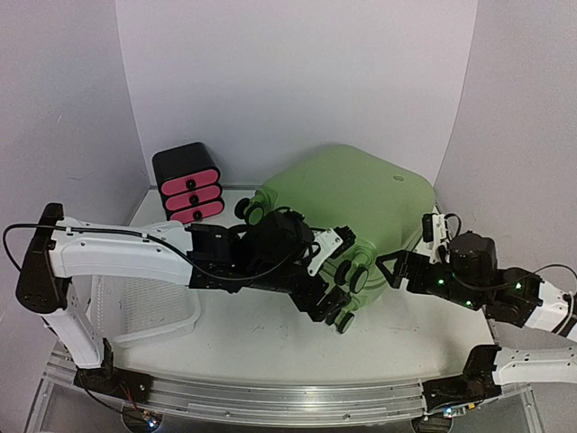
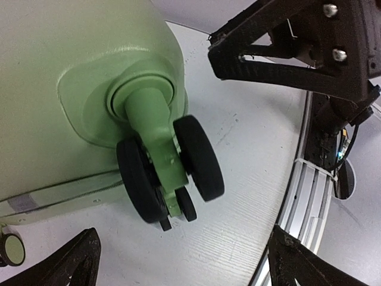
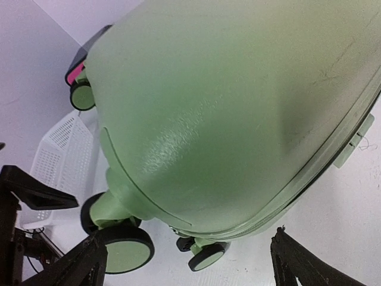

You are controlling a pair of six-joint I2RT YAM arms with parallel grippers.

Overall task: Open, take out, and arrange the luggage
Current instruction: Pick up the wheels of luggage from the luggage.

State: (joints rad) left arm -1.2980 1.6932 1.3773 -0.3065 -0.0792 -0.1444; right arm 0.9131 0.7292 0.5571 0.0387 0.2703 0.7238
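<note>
- Left end effector (image 2: 184,232) and right end effector (image 3: 187,235): jaws wide, holding nothing
- Closed luggage (image 1: 361,194) on desk (image 1: 270,334): find zipper pull along seam (image 3: 297,196) first

luggage (image 1: 361,189) shell: we see one tiny dark mark (image 1: 397,179) near the far edge, too small to read
readable text anywhere: none we can make out

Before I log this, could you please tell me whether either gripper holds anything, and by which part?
Nothing is held; left gripper and right gripper stand open near the luggage.
</note>
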